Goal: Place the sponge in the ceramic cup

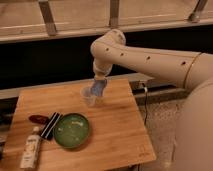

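The light blue sponge (pixel 98 88) hangs upright in my gripper (pixel 99 83), which is shut on it just above and to the right of the ceramic cup (pixel 89 96). The small whitish cup stands on the wooden table (pixel 115 135) toward its far edge. The sponge's lower end is at about the level of the cup's rim; whether it touches the cup I cannot tell. My white arm (pixel 145 57) reaches in from the right.
A round green bowl (pixel 71 130) sits on the table's left half. Beside it lie a black flat object (pixel 50 125), a red item (pixel 38 119) and a white bottle (pixel 30 147). A dark wall and metal railing run behind the table.
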Available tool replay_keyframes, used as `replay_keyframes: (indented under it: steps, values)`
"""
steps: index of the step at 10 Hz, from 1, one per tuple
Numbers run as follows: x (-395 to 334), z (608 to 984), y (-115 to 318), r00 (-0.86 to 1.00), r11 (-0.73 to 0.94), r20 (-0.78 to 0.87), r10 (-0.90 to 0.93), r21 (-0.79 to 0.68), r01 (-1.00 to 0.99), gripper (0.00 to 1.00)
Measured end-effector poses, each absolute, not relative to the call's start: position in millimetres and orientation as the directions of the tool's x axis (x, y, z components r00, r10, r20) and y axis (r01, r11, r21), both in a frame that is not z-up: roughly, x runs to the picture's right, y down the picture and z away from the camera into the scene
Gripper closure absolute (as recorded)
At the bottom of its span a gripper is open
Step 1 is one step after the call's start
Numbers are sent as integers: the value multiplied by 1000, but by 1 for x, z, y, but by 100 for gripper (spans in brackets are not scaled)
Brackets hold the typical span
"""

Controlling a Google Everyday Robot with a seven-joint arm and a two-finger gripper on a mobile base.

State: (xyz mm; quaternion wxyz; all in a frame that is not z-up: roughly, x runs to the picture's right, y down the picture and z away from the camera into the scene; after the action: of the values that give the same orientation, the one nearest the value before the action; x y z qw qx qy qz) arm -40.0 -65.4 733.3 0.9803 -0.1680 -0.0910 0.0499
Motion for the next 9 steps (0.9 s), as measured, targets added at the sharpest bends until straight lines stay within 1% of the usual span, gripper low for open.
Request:
replay_keyframes:
  steps: [4, 9]
  values:
    - [-77, 750, -69, 973, 940, 212, 90, -341, -12, 100]
    - [-98, 756, -80, 966, 945, 252, 63, -327, 23, 100]
